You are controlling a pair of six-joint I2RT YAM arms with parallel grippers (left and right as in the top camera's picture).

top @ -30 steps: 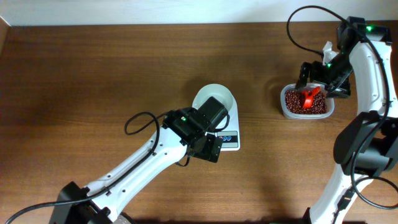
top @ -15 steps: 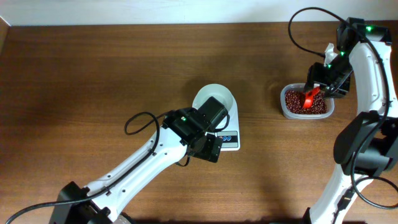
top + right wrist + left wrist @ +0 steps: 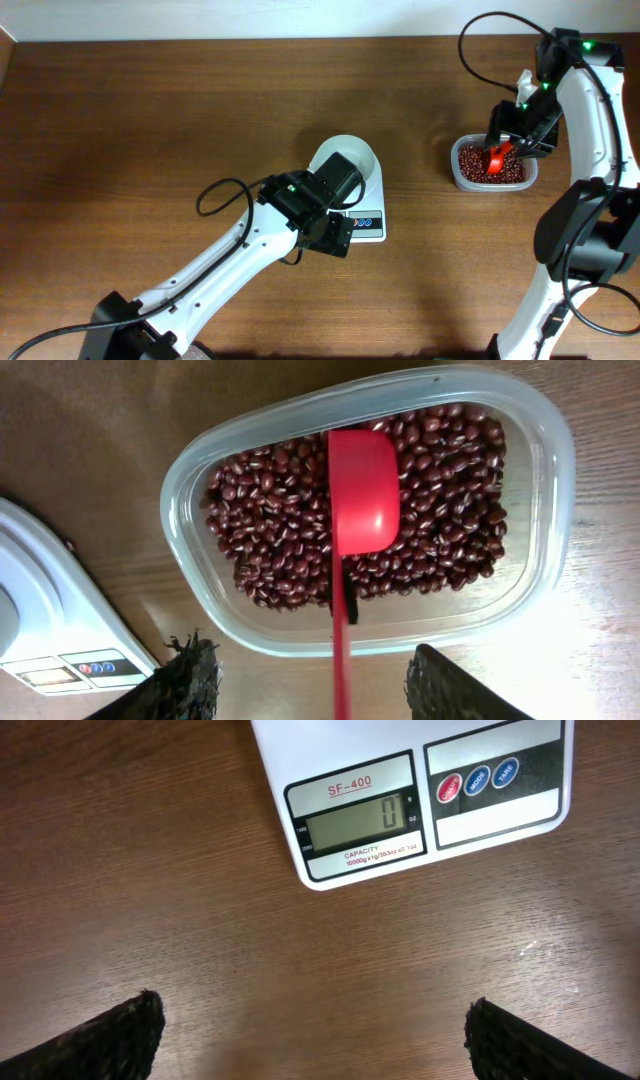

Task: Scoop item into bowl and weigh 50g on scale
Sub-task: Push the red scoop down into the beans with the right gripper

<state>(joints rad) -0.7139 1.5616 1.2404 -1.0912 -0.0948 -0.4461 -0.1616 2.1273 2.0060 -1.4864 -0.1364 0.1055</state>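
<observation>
Centre your right gripper (image 3: 312, 658) on the handle of the red scoop (image 3: 362, 490) and close squarely before you dig into the adzuki beans (image 3: 265, 530) in the clear tub (image 3: 545, 510). Its jaws stand partly apart and straddle the handle without visibly touching it. Your left gripper (image 3: 312, 1030) gapes wide and empty just before the scale (image 3: 330, 750), which carries the white bowl (image 3: 352, 152).

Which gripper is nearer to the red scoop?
Right. The right gripper is over the tub, with the handle of the scoop between its fingers. The left gripper is beside the scale, well away.
</observation>
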